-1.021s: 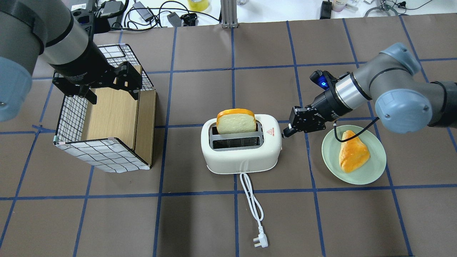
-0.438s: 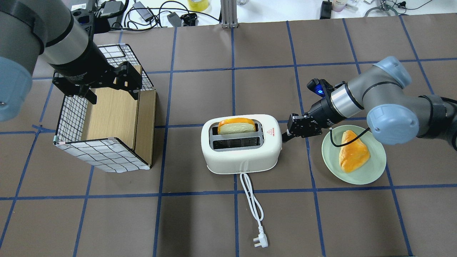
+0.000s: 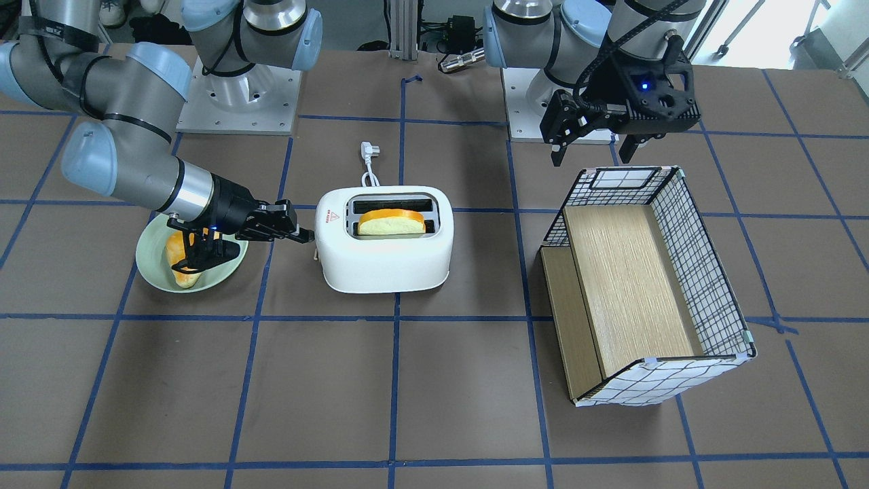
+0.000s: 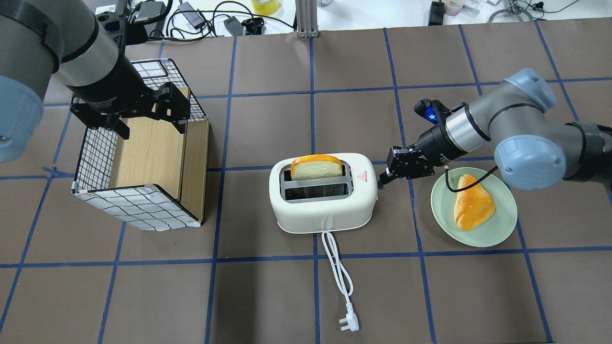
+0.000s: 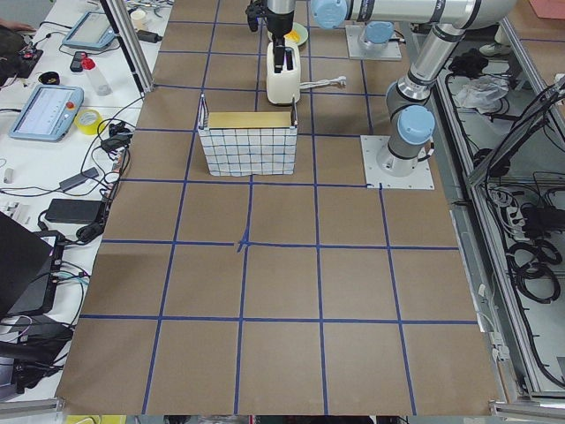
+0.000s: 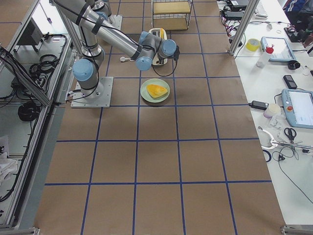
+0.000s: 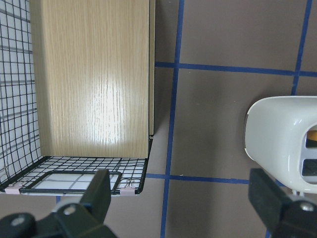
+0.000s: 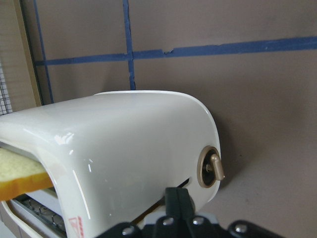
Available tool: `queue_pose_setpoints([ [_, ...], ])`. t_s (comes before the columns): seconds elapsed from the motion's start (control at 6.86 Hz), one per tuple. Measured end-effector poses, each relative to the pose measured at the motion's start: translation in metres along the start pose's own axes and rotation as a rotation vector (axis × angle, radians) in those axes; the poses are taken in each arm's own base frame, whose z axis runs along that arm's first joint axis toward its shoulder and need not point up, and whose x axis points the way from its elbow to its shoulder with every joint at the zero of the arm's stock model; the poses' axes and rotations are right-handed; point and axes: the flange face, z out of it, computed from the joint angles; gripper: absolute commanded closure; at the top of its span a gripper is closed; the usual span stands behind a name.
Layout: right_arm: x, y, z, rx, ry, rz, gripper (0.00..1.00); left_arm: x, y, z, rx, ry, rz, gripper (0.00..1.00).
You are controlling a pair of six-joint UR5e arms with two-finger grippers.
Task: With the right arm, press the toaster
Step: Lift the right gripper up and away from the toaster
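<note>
The white toaster (image 4: 322, 200) stands mid-table and also shows in the front view (image 3: 383, 261) and the right wrist view (image 8: 124, 139). A bread slice (image 4: 316, 167) sits low in its far slot, its top showing. My right gripper (image 4: 381, 181) is shut and empty. Its tip is against the toaster's right end, by the lever slot, as the front view (image 3: 309, 236) and right wrist view (image 8: 178, 198) show. A brass knob (image 8: 213, 167) sits beside it. My left gripper (image 4: 150, 125) is open and empty above the basket's far end.
A wire basket with wooden boards (image 4: 143, 157) stands left of the toaster. A green plate (image 4: 497, 231) with a bread piece (image 4: 473, 203) lies right of it, under my right wrist. The toaster's white cord and plug (image 4: 346, 324) run towards the robot.
The bread slice dropped from standing tall into the slot as my right gripper moved down at the toaster's end. Gripper and slice now sit slightly higher. The left arm has not moved.
</note>
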Motion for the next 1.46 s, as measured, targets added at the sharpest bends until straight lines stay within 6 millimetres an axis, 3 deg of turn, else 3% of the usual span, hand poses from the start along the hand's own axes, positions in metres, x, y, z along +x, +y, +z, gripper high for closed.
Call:
queue_pose_setpoints([
  [0.29, -0.019, -0.002, -0.036, 0.036, 0.088, 0.041, 1.00, 0.000, 0.000, 0.000, 0.000, 0.000, 0.000, 0.00],
  [0.58, -0.048, -0.003, -0.086, 0.062, 0.181, 0.091, 1.00, 0.000, 0.000, 0.000, 0.000, 0.000, 0.000, 0.00],
  [1.02, -0.108, -0.007, -0.187, 0.085, 0.438, 0.103, 1.00, 0.000, 0.000, 0.000, 0.000, 0.001, 0.000, 0.00],
  [1.17, -0.132, -0.003, -0.201, 0.098, 0.549, 0.080, 1.00, 0.000, 0.000, 0.000, 0.000, 0.001, 0.000, 0.00],
  [1.31, -0.155, 0.001, -0.201, 0.106, 0.636, 0.051, 0.83, 0.000, 0.000, 0.000, 0.000, 0.002, 0.000, 0.00],
  [1.46, -0.168, 0.003, -0.197, 0.116, 0.675, 0.028, 0.45, 0.000, 0.000, 0.000, 0.000, 0.002, 0.000, 0.00],
])
